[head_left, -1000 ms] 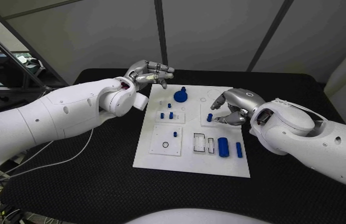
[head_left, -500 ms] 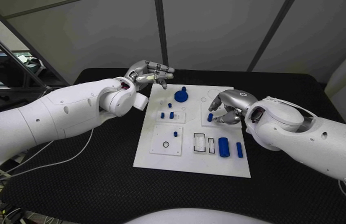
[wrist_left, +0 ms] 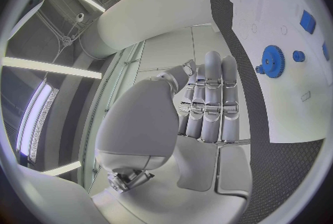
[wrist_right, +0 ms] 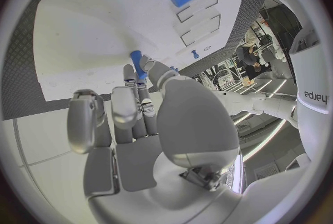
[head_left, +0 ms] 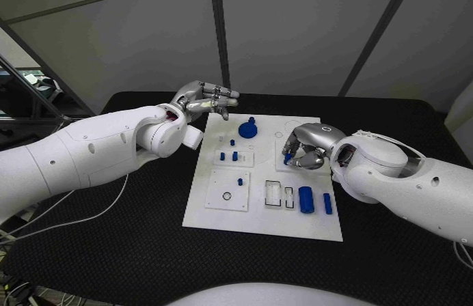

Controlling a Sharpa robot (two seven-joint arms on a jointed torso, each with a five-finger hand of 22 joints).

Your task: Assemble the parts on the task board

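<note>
black table (head_left: 118, 251) under grey wall panels (head_left: 286, 33); a white cable (head_left: 93, 214) lies on it

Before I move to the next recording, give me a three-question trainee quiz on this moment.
1. True or false: the left hand holds a blue part.
2. Which hand has its fingers at the small blue peg on the task board? A) left B) right C) both
3. Fill in: the blue gear sits near the board's ___ edge, as seen from the robot.

Key
1. False: it hangs over the table beyond the board's far left corner with nothing in it.
2. B: the right hand closes its fingertips on the peg.
3. Far.
</note>
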